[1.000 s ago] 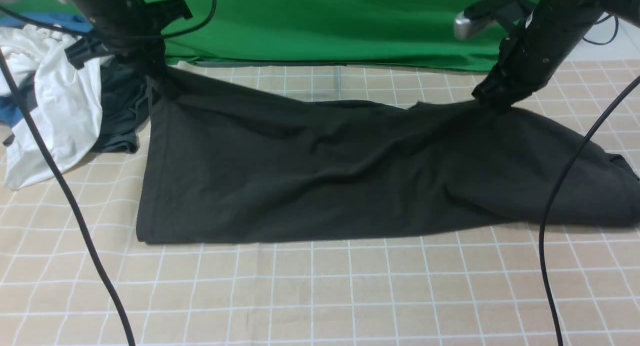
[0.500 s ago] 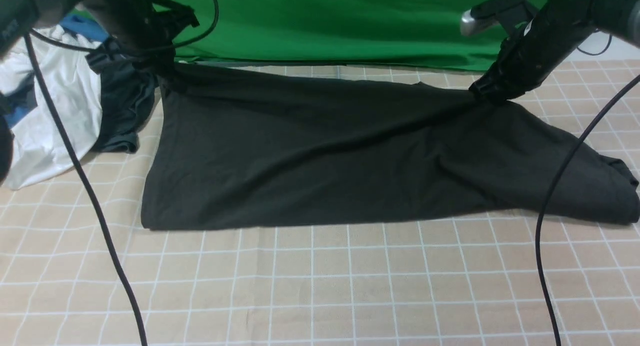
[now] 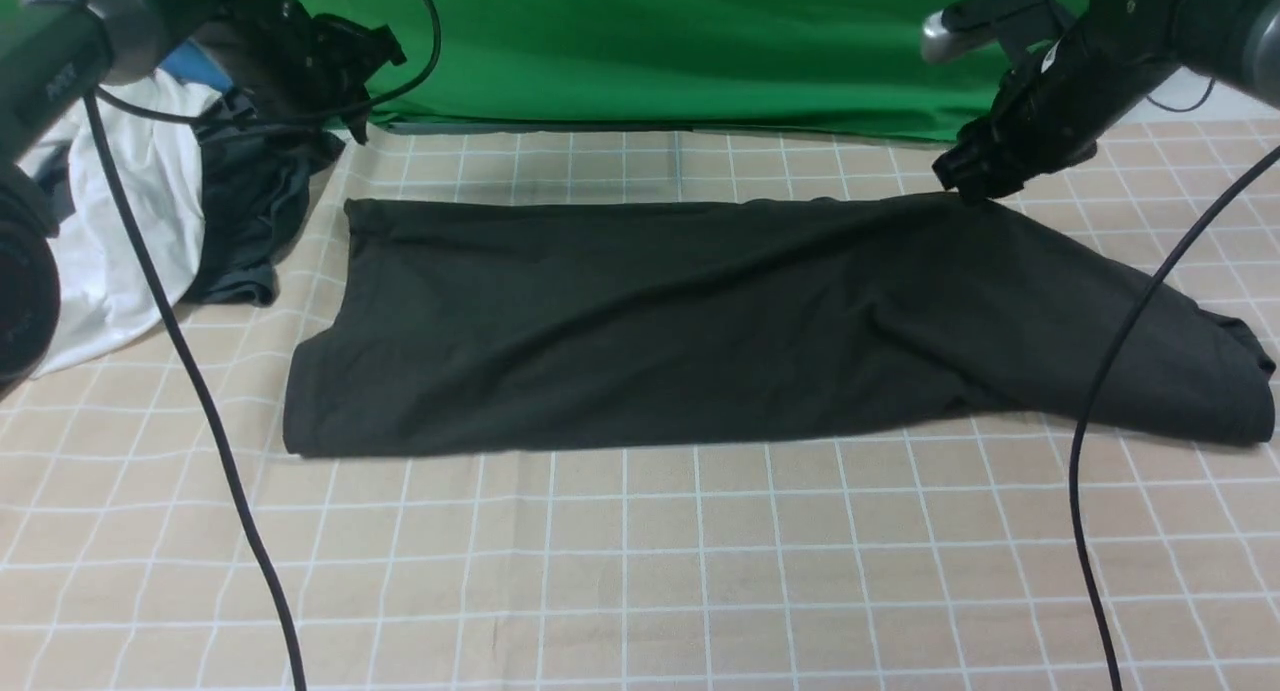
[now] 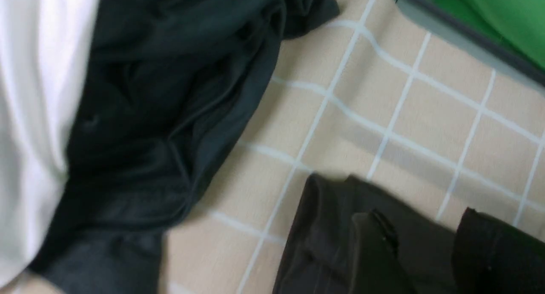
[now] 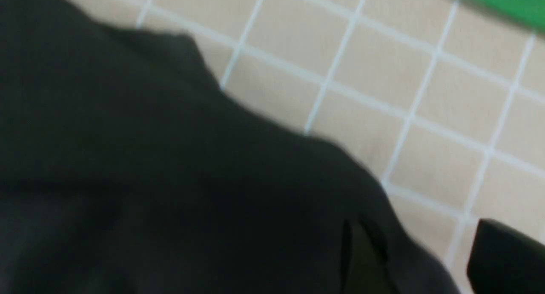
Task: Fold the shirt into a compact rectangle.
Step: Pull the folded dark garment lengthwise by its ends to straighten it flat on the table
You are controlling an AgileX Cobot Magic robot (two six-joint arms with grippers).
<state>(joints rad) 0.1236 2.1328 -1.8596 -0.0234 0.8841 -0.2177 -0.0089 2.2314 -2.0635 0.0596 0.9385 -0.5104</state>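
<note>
Shirt (image 3: 650, 321) lies flat on the table (image 3: 640, 571), a long dark band across the far half. It runs from nr the far-left corner to the right edge, where one end bunches up.

My L pincer (image 3: 350, 121) hangs over the far-left corner, apart from the shirt. Front view gives only a dark lump there, so I can't read the jaws from it. L wrist view does: fingers (image 4: 374, 251) spread, nothing btwn them, the shirt's corner lying under them. That view also shows the grey garment (image 4: 170, 94) beside that corner w/ a strip of bare table btwn, and the white garment (image 4: 34, 115) beyond it. Front view places both at the left edge, touching each other.

My R pincer (image 3: 965, 176) is at the shirt's far edge, twd the right side. From the front I can't tell if the tip touches cloth or sits just above. R wrist view, blurred: fingers (image 5: 502, 260) spread, one over the shirt's edge, the other over bare table, nothing pinched.

Only the front view shows the shirt whole, plus cables (image 3: 200, 401) hanging across the near side. Green backdrop (image 3: 650, 51) runs along the far edge.
</note>
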